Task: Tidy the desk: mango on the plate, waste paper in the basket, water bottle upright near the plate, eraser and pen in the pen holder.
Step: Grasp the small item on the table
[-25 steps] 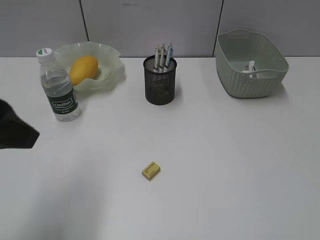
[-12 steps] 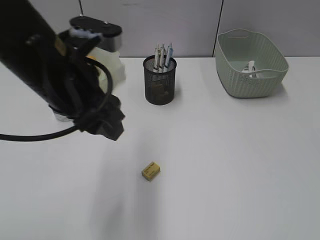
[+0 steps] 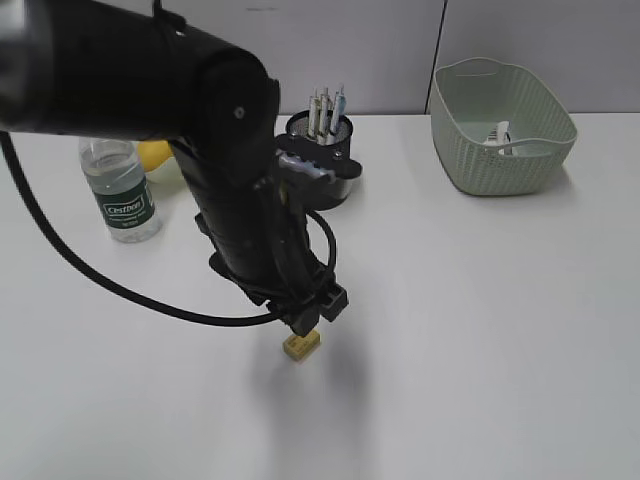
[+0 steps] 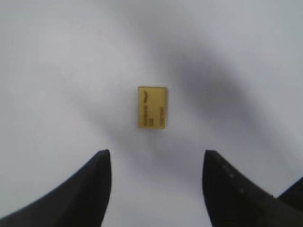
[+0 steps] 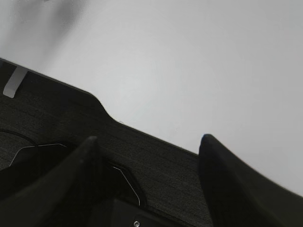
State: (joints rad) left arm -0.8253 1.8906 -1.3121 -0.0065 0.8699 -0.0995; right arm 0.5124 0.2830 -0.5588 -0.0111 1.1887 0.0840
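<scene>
The left arm (image 3: 230,180) hides the plate and most of the mango (image 3: 152,152). The left claw (image 4: 156,163) hangs over the eraser (image 4: 152,107), fingers apart, touching nothing. The right claw (image 5: 147,142) is spread too, empty.

the tabletop (image 3: 480,330) is a plain white, smooth surface with a soft matt sheen. the eraser (image 4: 152,107) looks like a yellow rubbery block with a flat printed face. the pen holder (image 3: 340,190) is black wire mesh, see-through between the strands. the basket (image 3: 500,150) is sage-green plastic moulded with a woven-look wall, matt. the water bottle (image 3: 118,190) is clear, glossy plastic with a dark green printed label. the left gripper (image 4: 156,156) has smooth black fingers (image 4: 94,184) of a dull, plastic-like finish. the right gripper (image 5: 147,142) shows the same dark matt fingers above a black, finely textured mat (image 5: 156,165).
</scene>
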